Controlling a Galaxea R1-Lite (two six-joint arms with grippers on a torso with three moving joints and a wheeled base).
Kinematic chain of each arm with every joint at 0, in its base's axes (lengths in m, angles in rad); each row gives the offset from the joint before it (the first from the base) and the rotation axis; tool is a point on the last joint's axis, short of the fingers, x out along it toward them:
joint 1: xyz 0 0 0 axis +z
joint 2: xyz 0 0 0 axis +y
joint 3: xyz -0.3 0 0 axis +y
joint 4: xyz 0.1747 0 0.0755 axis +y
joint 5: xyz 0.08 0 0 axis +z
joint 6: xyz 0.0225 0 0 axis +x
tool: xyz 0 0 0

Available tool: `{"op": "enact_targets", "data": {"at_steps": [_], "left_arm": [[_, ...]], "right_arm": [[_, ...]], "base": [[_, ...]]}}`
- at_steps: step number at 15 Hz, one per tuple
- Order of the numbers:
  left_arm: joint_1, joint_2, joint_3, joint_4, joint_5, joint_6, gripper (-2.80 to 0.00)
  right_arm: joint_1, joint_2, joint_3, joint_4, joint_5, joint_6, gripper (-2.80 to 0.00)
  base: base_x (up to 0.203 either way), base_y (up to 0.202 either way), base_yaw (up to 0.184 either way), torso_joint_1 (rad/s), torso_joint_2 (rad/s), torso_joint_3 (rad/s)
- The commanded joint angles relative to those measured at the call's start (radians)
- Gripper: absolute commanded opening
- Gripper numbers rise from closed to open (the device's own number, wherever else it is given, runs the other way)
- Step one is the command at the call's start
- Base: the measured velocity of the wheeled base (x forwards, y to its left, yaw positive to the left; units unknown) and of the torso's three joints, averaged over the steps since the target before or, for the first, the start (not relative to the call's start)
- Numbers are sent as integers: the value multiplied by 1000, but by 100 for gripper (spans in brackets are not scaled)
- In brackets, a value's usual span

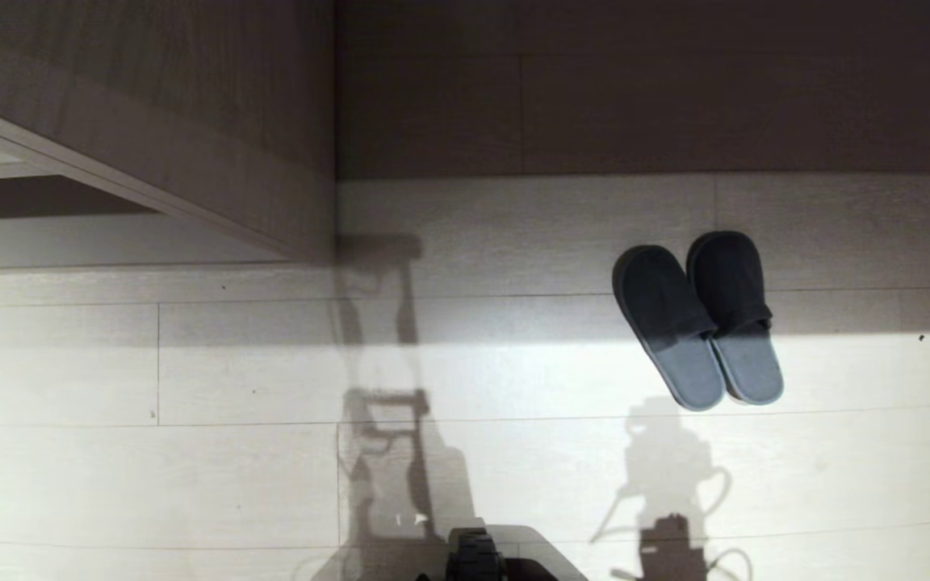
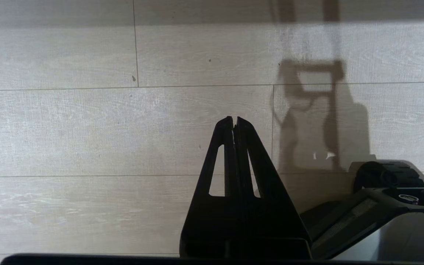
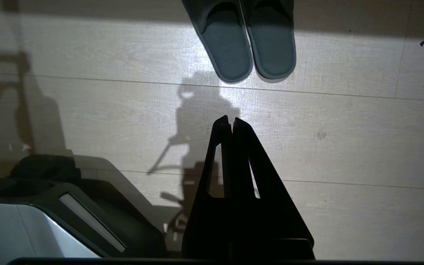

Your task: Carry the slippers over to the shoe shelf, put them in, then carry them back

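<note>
Both the left gripper (image 2: pixel 235 119) and right gripper (image 3: pixel 231 119) hang closed and empty above the floor (image 1: pixel 190 452), the slippers (image 1: pixel 699 323) lying side by side ahead.

text: none legible | labels: none | numbers: none | signs: none

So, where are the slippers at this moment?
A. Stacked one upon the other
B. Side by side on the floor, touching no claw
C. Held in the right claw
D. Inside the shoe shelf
B: the slippers lie side by side on the floor, while the right claw is shut and empty, apart from them.
</note>
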Motion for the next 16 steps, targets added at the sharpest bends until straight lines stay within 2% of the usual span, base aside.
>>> {"op": "enact_targets", "data": {"at_steps": [1,16], "left_arm": [[1,0,0,0,0,-1,-280],[1,0,0,0,0,-1,-280]], "right_arm": [[0,4,1,-1,1,0,-280],[0,4,1,-1,1,1,-280]], "base": [[0,0,0,2,5,211],[0,0,0,1,1,201]]}}
